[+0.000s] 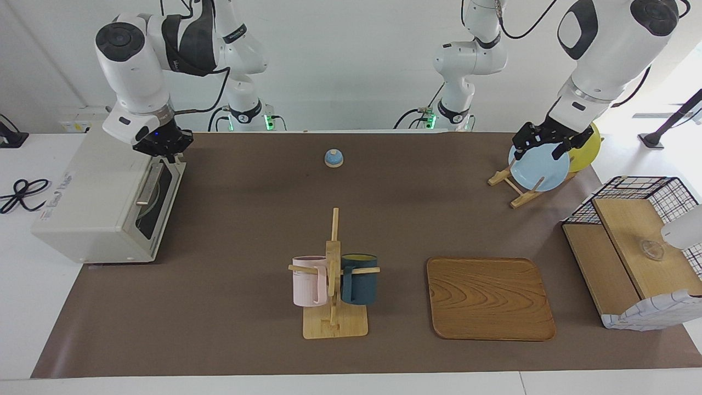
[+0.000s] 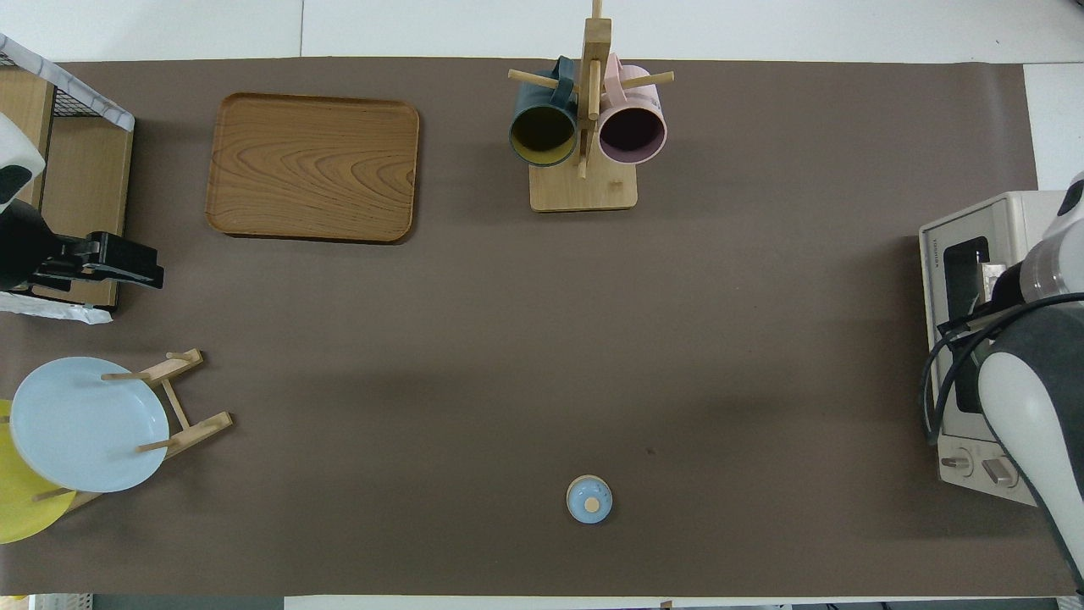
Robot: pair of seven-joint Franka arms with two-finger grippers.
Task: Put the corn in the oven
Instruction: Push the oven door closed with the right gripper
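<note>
One oven (image 1: 104,203) stands at the right arm's end of the bench, its glass door shut with the bar handle (image 1: 149,184) across it. A pale green dish shows dimly through the glass, but the corn itself cannot be made out. The right gripper (image 1: 164,153) hangs just over the top edge of the door by the handle, fingertips together and holding nothing.

Two plates – one blue (image 1: 538,167), one yellow (image 1: 587,141) – lean in one wooden rack (image 1: 507,184) near the corner at the left arm's end closest to the robots. The left gripper (image 1: 543,144) hangs high above the bench, off to the side of the blue plate, its fingers spread wide.

Two mugs, one pink (image 1: 308,281) and one dark blue (image 1: 359,278), hang on one mug tree (image 1: 333,274) toward the bench edge farthest from the robots. One wooden tray (image 1: 490,299) lies beside it, toward the left arm's end. One wire-and-wood basket shelf (image 1: 630,247) fills that end's edge. One small blue bell (image 1: 333,158) sits near the robots' edge, mid-bench.

The middle of the brown mat (image 2: 542,339) is bare – open room lies between the bell, the mug tree and the oven door.
</note>
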